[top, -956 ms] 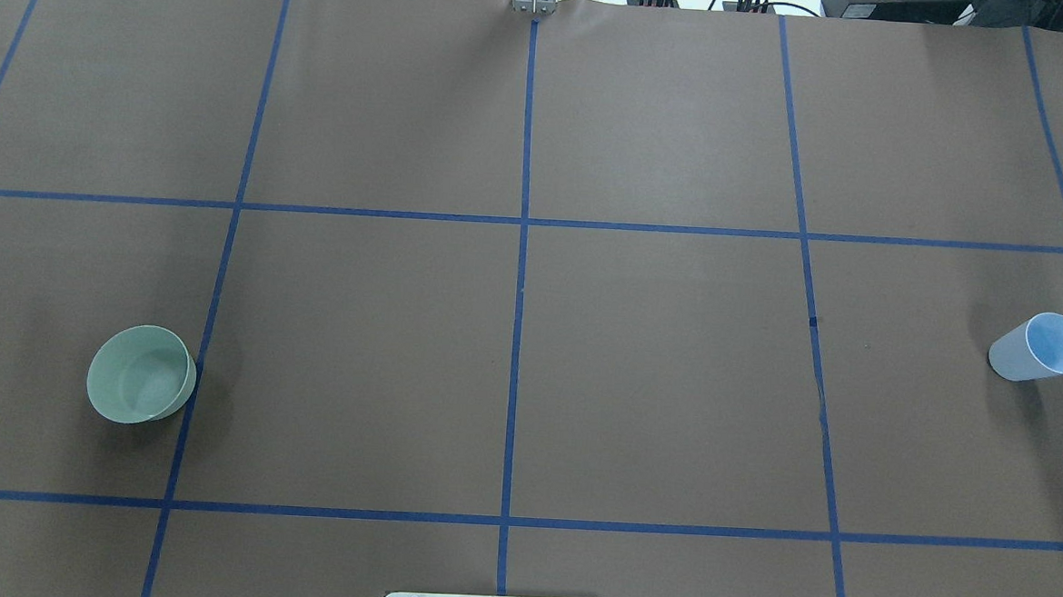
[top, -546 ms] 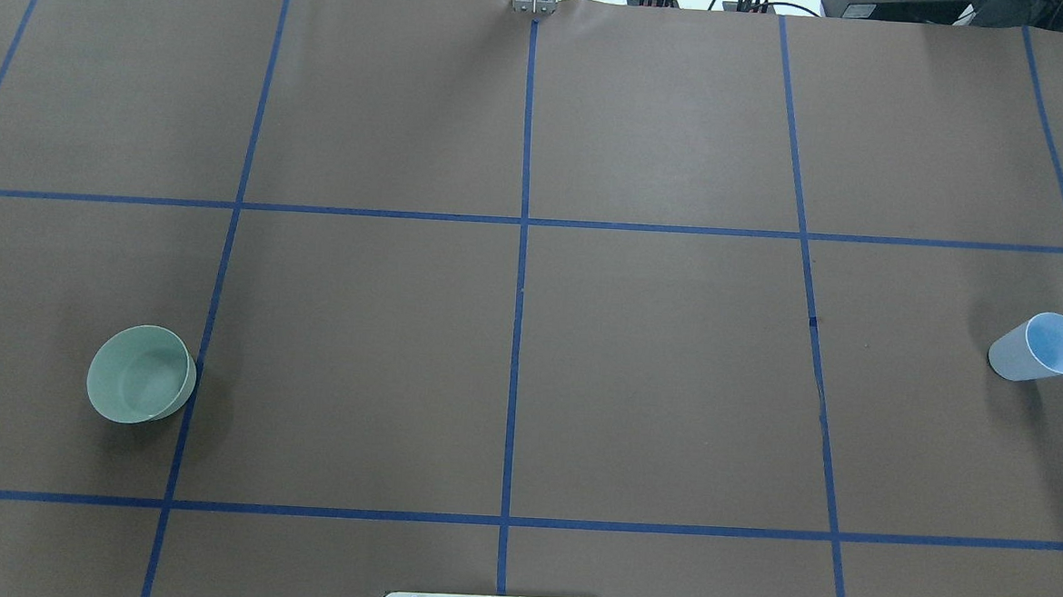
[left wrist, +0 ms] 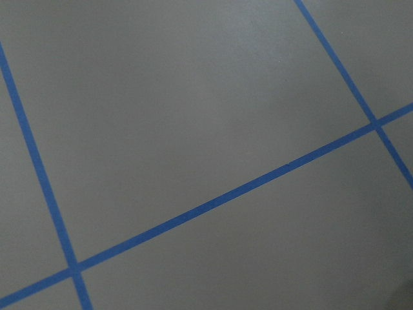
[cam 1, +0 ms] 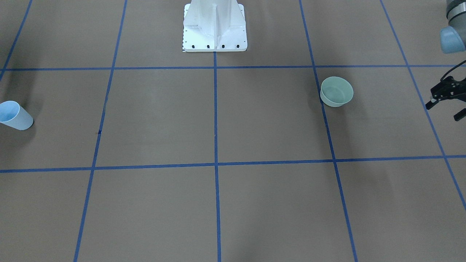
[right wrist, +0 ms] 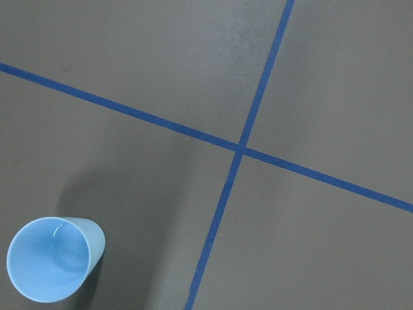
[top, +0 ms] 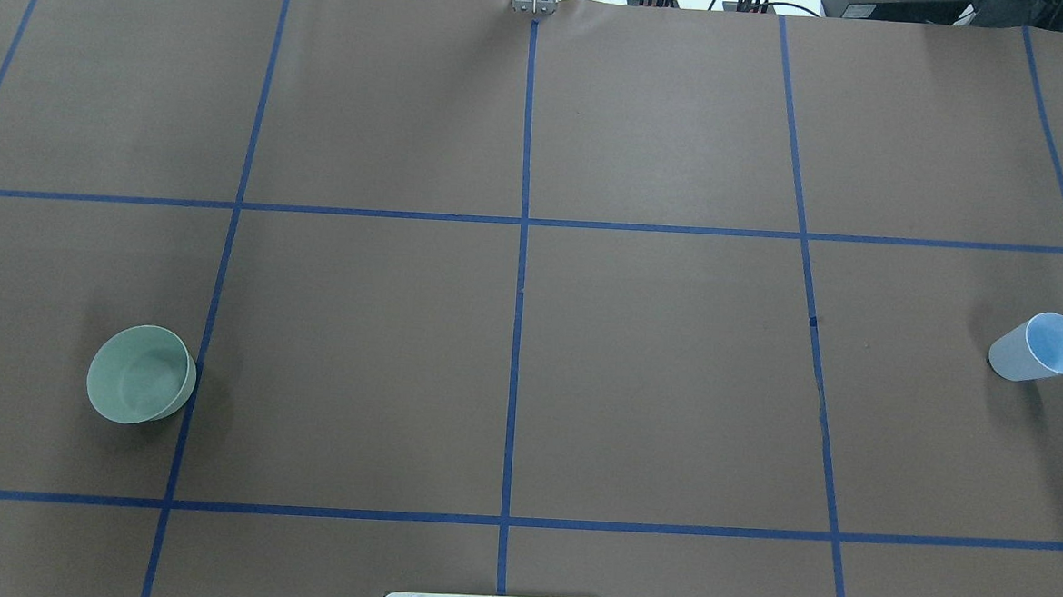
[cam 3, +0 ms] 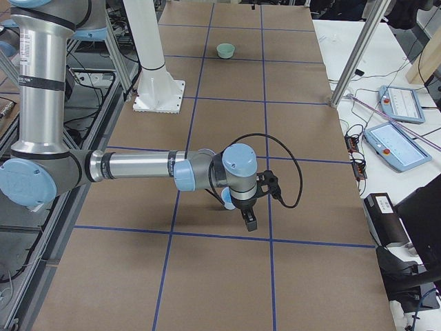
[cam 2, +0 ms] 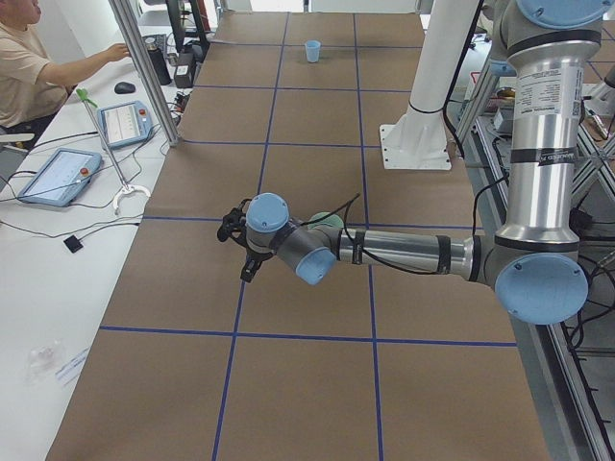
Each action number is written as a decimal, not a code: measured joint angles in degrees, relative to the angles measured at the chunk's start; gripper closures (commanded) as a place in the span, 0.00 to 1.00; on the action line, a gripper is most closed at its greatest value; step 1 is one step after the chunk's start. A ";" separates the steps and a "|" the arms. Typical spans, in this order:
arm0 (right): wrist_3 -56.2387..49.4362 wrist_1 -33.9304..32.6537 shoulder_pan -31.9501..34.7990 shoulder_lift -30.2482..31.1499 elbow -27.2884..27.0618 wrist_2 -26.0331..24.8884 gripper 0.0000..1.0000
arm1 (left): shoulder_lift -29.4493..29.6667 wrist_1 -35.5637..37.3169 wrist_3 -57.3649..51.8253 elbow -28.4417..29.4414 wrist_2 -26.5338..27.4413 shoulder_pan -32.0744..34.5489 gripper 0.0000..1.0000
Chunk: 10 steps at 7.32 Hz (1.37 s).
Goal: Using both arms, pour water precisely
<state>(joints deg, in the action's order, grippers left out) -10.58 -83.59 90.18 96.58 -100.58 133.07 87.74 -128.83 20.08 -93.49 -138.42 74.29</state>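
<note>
A light blue cup [top: 1043, 348] stands upright at the table's far right; it also shows in the front view [cam 1: 16, 116] and in the right wrist view [right wrist: 51, 258], where a faint glint inside may be water. A pale green bowl [top: 141, 375] stands at the left, also in the front view [cam 1: 336, 91]. My left gripper [cam 1: 445, 109] hovers open and empty beyond the bowl, towards the table's left end. My right gripper [cam 3: 249, 219] hangs over the cup; it is open. No stream of water shows.
The white pedestal base [cam 1: 214, 27] stands at the near middle edge. Blue tape lines [top: 518, 289] grid the brown table cover. An operator [cam 2: 24, 67] and control tablets [cam 2: 58, 173] are at a side bench past the table's far edge.
</note>
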 measured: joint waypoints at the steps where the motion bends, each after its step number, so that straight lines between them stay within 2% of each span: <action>1: 0.19 0.00 0.00 0.01 0.02 0.00 0.00 | -1.37 -2.83 6.47 -1.14 0.65 -3.07 0.00; 3: 0.29 0.01 0.00 0.08 0.03 -0.02 0.00 | -5.99 -5.39 16.78 -7.02 5.31 -9.98 0.00; 5: 0.30 0.00 0.00 0.30 -0.02 -0.02 0.00 | -9.41 -5.77 26.72 -12.85 13.59 -19.39 0.00; 7: 0.30 0.04 0.00 0.55 -0.05 0.00 0.00 | -10.09 -5.79 33.31 -14.19 22.32 -27.96 0.01; 8: 0.30 0.03 0.00 0.59 -0.06 0.00 0.00 | -10.24 -5.75 34.57 -14.28 24.73 -30.69 0.03; 9: 0.30 0.01 0.00 0.62 -0.06 -0.02 0.00 | -10.36 -5.74 35.03 -14.23 26.37 -32.68 0.20; 10: 0.30 0.01 0.00 0.63 -0.05 -0.05 0.00 | -10.43 -5.73 35.16 -14.16 27.52 -34.28 0.63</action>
<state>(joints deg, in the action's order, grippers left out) -10.28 -83.58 90.18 97.20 -100.63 133.01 77.31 -134.56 55.23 -107.65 -110.89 40.01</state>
